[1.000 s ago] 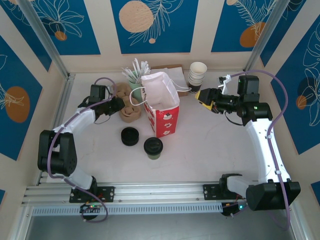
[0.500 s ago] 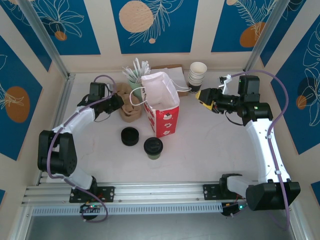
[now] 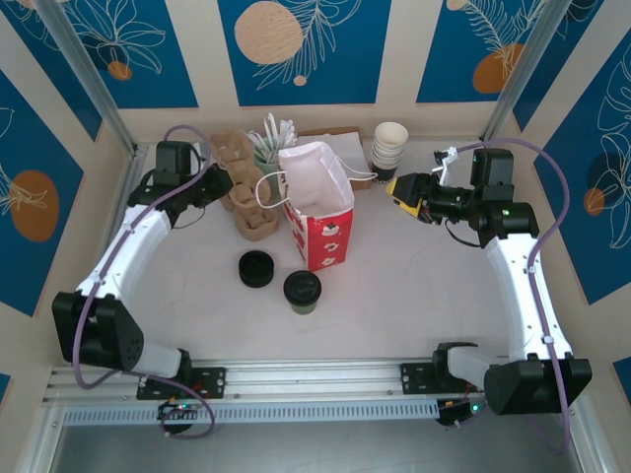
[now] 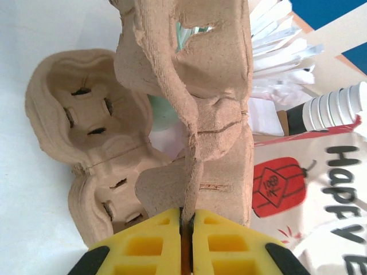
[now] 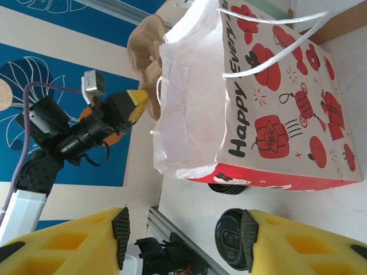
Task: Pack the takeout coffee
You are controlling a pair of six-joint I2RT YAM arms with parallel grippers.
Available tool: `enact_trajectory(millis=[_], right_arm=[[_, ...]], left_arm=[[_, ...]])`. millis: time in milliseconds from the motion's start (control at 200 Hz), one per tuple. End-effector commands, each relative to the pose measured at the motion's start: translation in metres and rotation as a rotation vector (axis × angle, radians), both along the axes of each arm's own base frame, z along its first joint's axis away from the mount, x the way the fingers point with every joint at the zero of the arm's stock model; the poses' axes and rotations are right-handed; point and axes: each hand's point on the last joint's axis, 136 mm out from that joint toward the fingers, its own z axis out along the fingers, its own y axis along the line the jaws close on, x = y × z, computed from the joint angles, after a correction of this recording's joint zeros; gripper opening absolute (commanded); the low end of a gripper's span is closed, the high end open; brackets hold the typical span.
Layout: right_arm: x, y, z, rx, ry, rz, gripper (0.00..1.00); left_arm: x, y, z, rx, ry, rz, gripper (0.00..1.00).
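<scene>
Up and back, the left gripper (image 4: 186, 220) is carrying a pulp cup carrier (image 4: 195, 114), pinched by its edge, off the carrier stack (image 4: 86, 143). That thin grip is probably risking a slip. The right gripper (image 3: 406, 189) is hovering partly open, pointing toward the paper bag (image 3: 317, 207). The takeout coffee (image 3: 302, 290) is standing by the bag's near side.

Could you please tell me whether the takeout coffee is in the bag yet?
Out. The takeout coffee stands lidded on the table, just in front of the open bag.

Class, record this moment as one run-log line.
left end effector: shut on cup carrier | right end effector: open, beside bag | takeout coffee: on table, unpacked
</scene>
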Motion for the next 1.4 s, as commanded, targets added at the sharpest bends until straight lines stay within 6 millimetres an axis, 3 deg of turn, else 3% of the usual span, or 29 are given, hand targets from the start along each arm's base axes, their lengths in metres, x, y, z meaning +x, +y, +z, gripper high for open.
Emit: enact_trajectory(millis=[0,195,510,670,815,1105,1395], right_arm=[[-0.008,0.004,0.027,0.044,-0.068,0.034,0.56],[-0.01,0.013,0.048,0.072,-0.154,0.076,0.56],[-0.027,0.063,0.1,0.067,-0.411,0.266,0.56],[-0.042,0.093,0.124,0.081,-0.542,0.364,0.57],[-0.049,0.116,0.136,0.103,-0.599,0.423,0.57],[-0.064,0.155,0.15,0.139,-0.649,0.541,0.57],[-0.067,0.169,0.15,0.148,-0.648,0.578,0.46]], left_arm=[[-0.018,0.016,0.03,0.066,-0.028,0.024,0.1],[-0.046,0.019,0.086,0.092,-0.147,-0.013,0.1],[-0.106,-0.034,0.191,-0.155,-0.449,-0.326,0.11],[-0.134,-0.047,0.222,-0.23,-0.558,-0.428,0.12],[-0.152,-0.057,0.237,-0.283,-0.618,-0.508,0.13],[-0.165,-0.076,0.239,-0.323,-0.637,-0.6,0.13],[-0.164,-0.092,0.233,-0.327,-0.625,-0.643,0.13]])
